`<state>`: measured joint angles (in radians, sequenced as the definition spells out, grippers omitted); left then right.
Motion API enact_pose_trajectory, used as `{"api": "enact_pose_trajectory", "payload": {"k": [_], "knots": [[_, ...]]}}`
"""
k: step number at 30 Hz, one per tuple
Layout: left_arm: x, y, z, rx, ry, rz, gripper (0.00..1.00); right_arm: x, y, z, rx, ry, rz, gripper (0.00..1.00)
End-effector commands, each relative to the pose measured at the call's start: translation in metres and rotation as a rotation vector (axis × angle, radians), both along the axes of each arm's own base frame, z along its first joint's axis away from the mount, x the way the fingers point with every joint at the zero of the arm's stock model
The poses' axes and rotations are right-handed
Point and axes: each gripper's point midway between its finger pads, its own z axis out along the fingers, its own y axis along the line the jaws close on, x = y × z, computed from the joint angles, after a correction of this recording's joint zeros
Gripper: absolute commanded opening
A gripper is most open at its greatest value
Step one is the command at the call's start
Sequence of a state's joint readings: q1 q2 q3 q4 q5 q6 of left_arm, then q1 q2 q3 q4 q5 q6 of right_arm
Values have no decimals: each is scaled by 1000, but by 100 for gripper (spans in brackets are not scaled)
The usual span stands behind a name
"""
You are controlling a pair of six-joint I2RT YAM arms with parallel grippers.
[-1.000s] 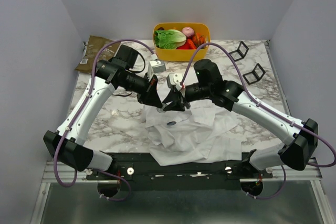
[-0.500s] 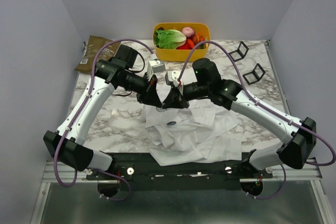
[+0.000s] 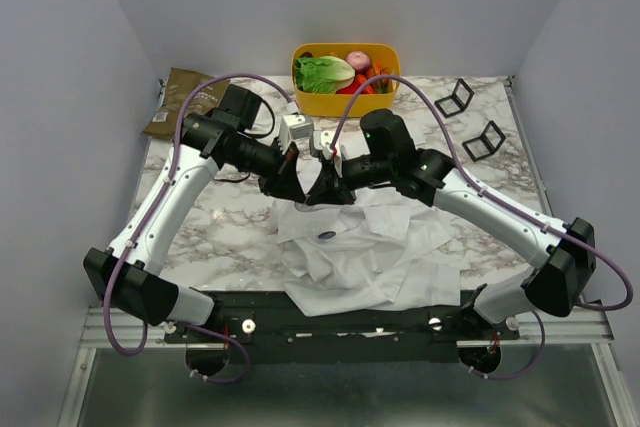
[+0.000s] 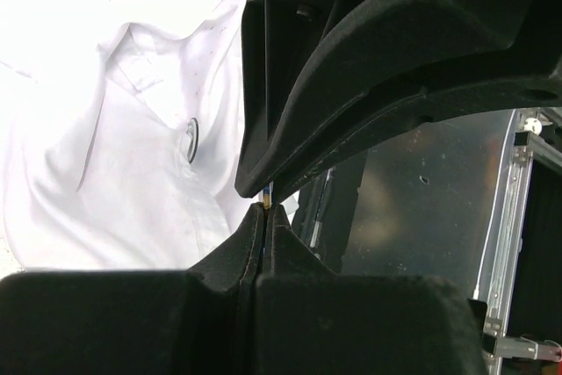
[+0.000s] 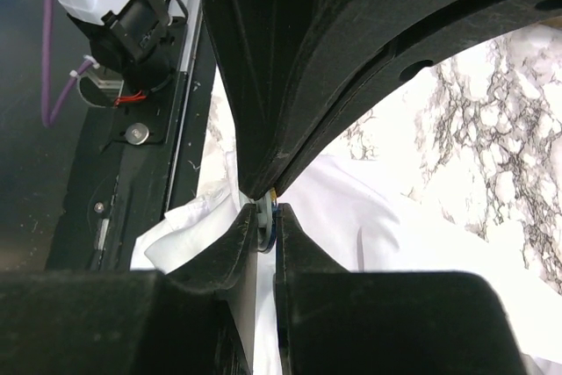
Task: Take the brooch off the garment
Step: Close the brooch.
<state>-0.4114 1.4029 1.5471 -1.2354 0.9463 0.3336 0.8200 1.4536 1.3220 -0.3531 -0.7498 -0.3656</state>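
Note:
The white collared shirt (image 3: 370,257) lies crumpled on the marble table near the front edge. Both grippers meet tip to tip high above it. My right gripper (image 5: 266,210) is shut on the brooch (image 5: 267,219), a small round grey-blue disc held edge-on between its pads. My left gripper (image 4: 265,213) is shut on a thin yellow and blue edge of the brooch (image 4: 266,203), right under the right gripper's fingertips (image 4: 263,183). In the top view the left gripper (image 3: 300,198) and right gripper (image 3: 318,196) touch. A small dark oval (image 3: 327,236) shows on the shirt below them.
A yellow bin (image 3: 345,99) of vegetables stands at the back middle. A brown packet (image 3: 180,102) lies at the back left. Two black wire stands (image 3: 460,97) (image 3: 486,139) sit at the back right. The black mounting rail (image 3: 340,312) runs along the front edge.
The right arm has swung slightly left and away, and the joined gripper tips have shifted a little left and toward the back. The left gripper stays shut, and the right one has just closed. The shirt has barely moved.

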Motion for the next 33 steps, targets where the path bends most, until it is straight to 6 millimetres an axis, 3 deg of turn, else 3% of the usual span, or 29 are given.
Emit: {"api": "enact_pose_trajectory", "payload": {"k": [1,6,15,22,28,33], "knots": [[-12,-8,11,-54,44,-41,0,17,8,9,14,-48,-48,17],[-11,-8,10,-53,45,-41,0,13,9,6,11,-40,-31,24],[-11,-8,11,-53,49,-41,0,15,7,9,12,-41,-56,24],[-12,-8,10,-53,45,-42,0,35,7,10,1,-77,-176,16],[-11,-8,9,-51,51,-41,0,38,7,5,-15,-99,-198,17],[-10,-8,8,-49,54,-41,0,57,6,12,-2,-97,-320,1]]}}
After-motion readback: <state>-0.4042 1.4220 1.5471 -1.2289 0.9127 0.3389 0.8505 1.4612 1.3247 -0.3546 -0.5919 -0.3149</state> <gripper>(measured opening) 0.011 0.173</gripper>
